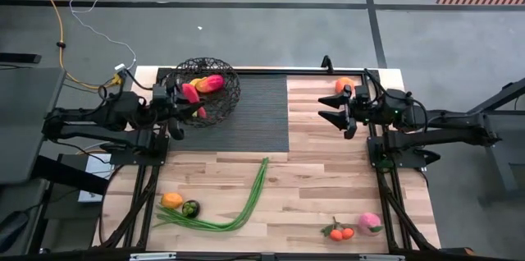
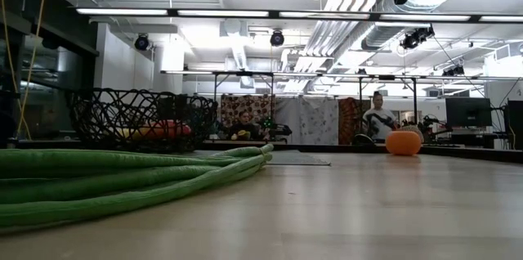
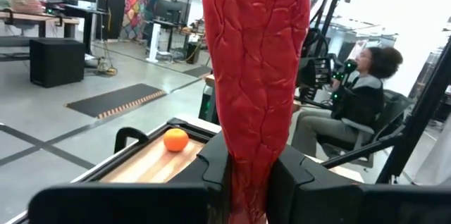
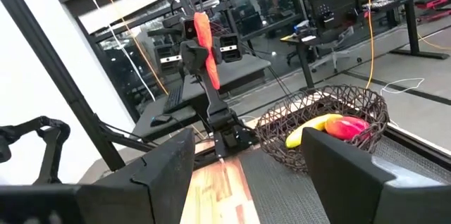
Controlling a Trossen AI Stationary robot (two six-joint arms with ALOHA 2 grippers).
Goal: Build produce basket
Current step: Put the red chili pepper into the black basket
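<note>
Beside the basket (image 1: 207, 89) — left tool (image 1: 182, 102) pinching red pepper (image 3: 255, 83); right tool (image 1: 332, 108) spread.

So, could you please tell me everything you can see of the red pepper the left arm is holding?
The red pepper is long, tapered and deep red, with a wrinkled, veined skin. It stands upright, clamped at its narrow lower end by the left gripper, raised beside the basket. Only the fingers touch it.
</note>
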